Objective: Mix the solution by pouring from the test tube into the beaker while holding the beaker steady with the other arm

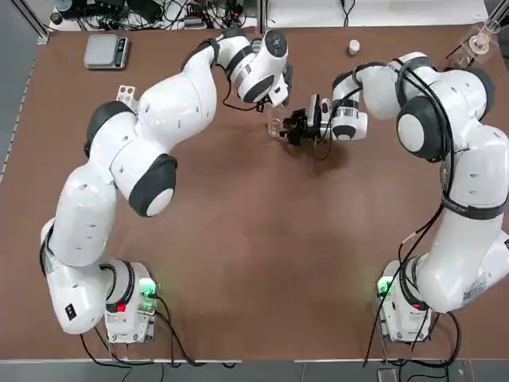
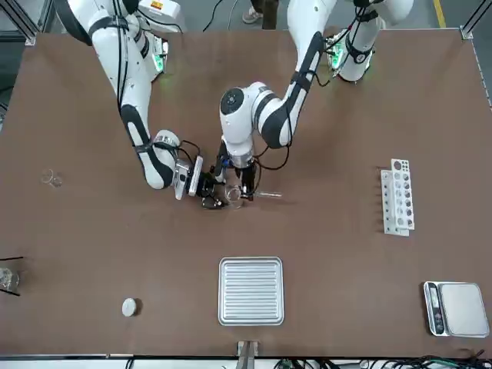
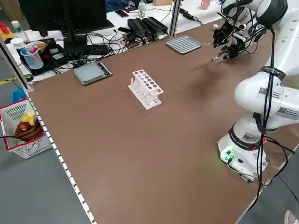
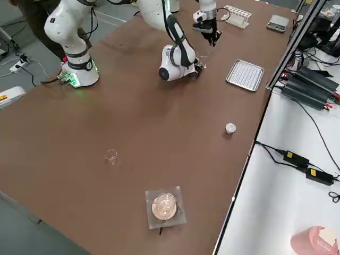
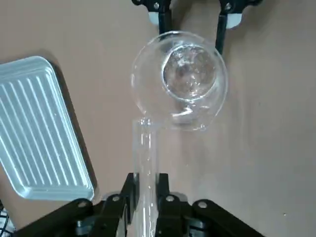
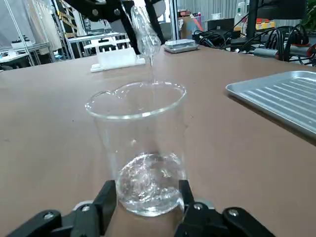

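"Right gripper [image 6: 148, 195] up close: what's it got?"
"The beaker [image 6: 148, 118], clasped upright between its fingers, near the ribbed tray [image 6: 281, 96]."
"And the left gripper [image 5: 147, 180]?"
"Pinching the tilted test tube [image 5: 146, 168]; liquid trickles into the beaker."
"Any writing?"
"A label [image 1: 478, 287] on the right arm [image 1: 469, 239], too small to read."
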Controlling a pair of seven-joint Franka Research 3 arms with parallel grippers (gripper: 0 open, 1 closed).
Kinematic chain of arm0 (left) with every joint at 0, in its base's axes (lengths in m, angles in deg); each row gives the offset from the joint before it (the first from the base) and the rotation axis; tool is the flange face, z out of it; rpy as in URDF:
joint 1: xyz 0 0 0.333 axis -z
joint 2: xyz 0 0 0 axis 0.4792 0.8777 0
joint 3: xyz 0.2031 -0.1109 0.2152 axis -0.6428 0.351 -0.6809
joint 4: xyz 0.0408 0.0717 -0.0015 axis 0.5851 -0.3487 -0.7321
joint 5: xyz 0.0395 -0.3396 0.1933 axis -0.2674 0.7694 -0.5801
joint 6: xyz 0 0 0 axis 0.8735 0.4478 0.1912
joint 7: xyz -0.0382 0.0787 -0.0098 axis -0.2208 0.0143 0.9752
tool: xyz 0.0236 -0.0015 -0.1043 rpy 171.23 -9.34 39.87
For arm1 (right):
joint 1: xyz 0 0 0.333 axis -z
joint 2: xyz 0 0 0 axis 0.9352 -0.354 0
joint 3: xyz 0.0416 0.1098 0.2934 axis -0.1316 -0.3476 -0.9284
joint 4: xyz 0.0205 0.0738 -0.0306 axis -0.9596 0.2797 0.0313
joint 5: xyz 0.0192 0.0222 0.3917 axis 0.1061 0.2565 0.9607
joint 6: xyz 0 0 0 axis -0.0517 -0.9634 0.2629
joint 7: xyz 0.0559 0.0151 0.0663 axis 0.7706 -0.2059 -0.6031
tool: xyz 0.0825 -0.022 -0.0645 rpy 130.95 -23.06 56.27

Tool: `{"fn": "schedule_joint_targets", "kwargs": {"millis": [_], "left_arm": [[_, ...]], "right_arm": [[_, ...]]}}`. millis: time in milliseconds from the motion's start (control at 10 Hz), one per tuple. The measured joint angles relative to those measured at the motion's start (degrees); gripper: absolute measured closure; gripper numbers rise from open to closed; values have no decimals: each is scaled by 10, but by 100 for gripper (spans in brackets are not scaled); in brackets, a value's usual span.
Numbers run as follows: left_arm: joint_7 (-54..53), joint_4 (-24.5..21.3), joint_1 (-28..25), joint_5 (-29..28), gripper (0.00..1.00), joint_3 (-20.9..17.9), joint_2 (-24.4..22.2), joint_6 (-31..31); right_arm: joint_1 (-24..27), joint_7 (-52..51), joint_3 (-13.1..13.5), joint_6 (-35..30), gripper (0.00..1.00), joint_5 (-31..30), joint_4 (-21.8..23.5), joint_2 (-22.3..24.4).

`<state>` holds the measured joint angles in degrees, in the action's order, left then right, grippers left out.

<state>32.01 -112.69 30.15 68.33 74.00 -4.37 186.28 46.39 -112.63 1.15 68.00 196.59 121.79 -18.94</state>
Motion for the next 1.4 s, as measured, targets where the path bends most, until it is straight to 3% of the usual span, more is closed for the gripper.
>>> {"fn": "schedule_joint_targets", "kwargs": {"millis": [300, 1400], "left_arm": [[5, 3, 3, -31, 78, 0, 2, -1], [5, 16, 19, -55, 78, 0, 11, -14]], "right_arm": [[0, 0, 0, 0, 42, 0, 0, 0], [0, 0, 0, -4, 42, 0, 0, 2]]}}
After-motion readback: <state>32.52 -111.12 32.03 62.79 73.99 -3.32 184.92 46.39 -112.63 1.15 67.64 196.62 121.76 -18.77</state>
